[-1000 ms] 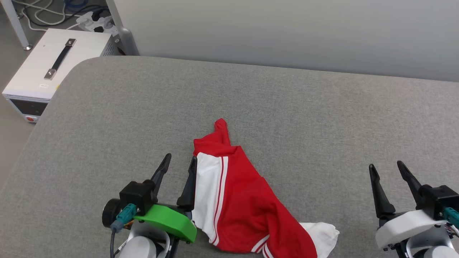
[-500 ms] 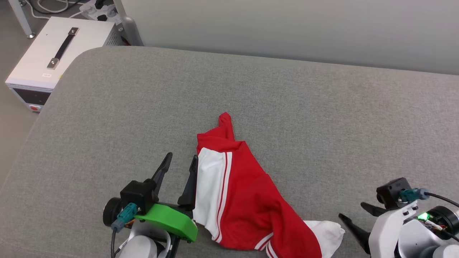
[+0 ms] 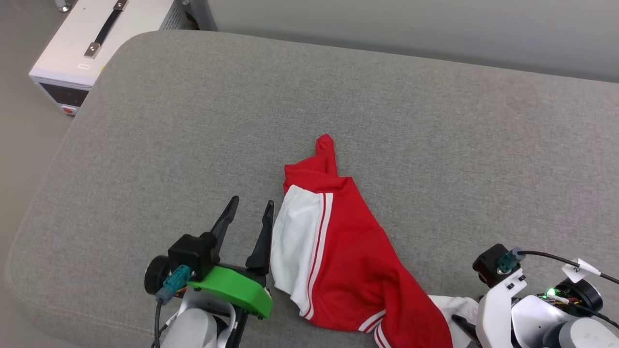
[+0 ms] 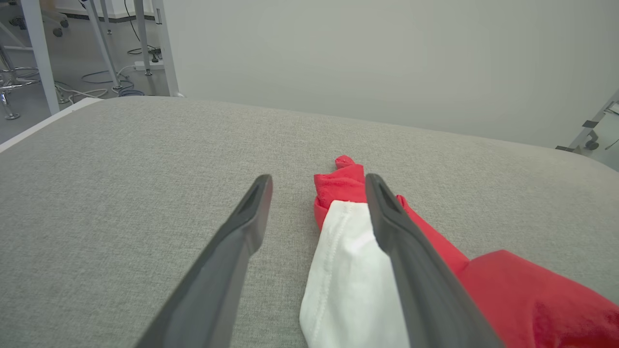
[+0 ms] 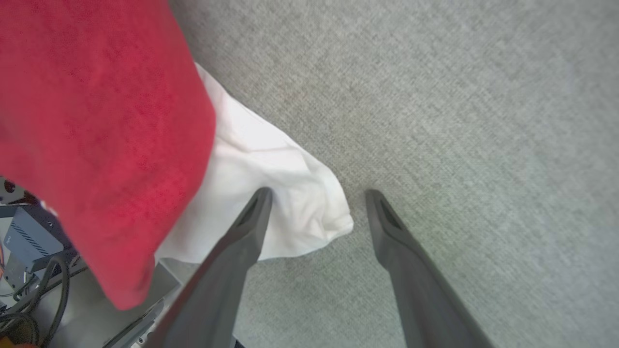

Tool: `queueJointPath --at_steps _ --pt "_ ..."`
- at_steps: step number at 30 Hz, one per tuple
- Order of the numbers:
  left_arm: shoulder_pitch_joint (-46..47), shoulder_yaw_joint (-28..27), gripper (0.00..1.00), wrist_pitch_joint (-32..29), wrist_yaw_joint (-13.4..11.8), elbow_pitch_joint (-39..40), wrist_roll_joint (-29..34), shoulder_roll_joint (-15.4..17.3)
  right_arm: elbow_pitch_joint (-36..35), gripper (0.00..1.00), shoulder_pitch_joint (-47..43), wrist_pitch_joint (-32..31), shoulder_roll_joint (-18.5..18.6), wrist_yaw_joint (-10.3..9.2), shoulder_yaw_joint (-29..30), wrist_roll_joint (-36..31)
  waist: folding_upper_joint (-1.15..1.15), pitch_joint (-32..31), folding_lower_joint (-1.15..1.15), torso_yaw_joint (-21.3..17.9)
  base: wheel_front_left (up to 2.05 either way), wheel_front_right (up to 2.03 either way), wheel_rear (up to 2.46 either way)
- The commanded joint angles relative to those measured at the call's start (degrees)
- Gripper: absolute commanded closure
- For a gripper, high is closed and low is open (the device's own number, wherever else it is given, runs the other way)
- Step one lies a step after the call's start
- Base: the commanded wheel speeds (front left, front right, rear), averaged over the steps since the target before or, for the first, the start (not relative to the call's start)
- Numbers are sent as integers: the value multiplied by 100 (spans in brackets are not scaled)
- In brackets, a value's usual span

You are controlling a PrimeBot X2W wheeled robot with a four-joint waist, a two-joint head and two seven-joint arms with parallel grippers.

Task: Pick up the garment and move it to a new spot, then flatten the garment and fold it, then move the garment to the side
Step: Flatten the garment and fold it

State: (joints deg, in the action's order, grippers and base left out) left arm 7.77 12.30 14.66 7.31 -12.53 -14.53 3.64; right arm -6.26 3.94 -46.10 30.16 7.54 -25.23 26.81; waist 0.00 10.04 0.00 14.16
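One thin, soft red garment [image 3: 348,261] with white sleeves and striped trim lies crumpled (a twisted peak at its far end) near the front edge of a grey, coarse-woven cushioned surface [image 3: 193,121]. Two grippers gape wide, both empty. The left gripper [image 3: 252,201] is just beside one sleeve, and the right gripper [image 5: 317,192] is over the other sleeve's tip. One white box [image 3: 72,58] with a black strap handle stands on the floor [image 3: 19,121] by a pale wall [image 3: 387,19].
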Motion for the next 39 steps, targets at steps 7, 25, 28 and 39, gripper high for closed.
queueJointPath --at_steps 7,25,28,39 --pt "192 -9 0 34 18 5 -6 -40 552 29 213 110 -72 -5 -374 83 0 220 0 217 0 0 0" --pt "148 -48 0 34 18 -55 55 -56 1560 100 1054 745 577 -5 839 341 0 34 0 28 0 0 0" --pt "147 -35 0 34 18 -42 58 -57 1850 100 1173 742 752 -5 1183 350 0 61 0 -1 0 0 0" --pt "228 38 0 34 18 -31 25 -60 3032 62 1470 1174 997 -5 1877 48 0 289 0 3 0 0 0"
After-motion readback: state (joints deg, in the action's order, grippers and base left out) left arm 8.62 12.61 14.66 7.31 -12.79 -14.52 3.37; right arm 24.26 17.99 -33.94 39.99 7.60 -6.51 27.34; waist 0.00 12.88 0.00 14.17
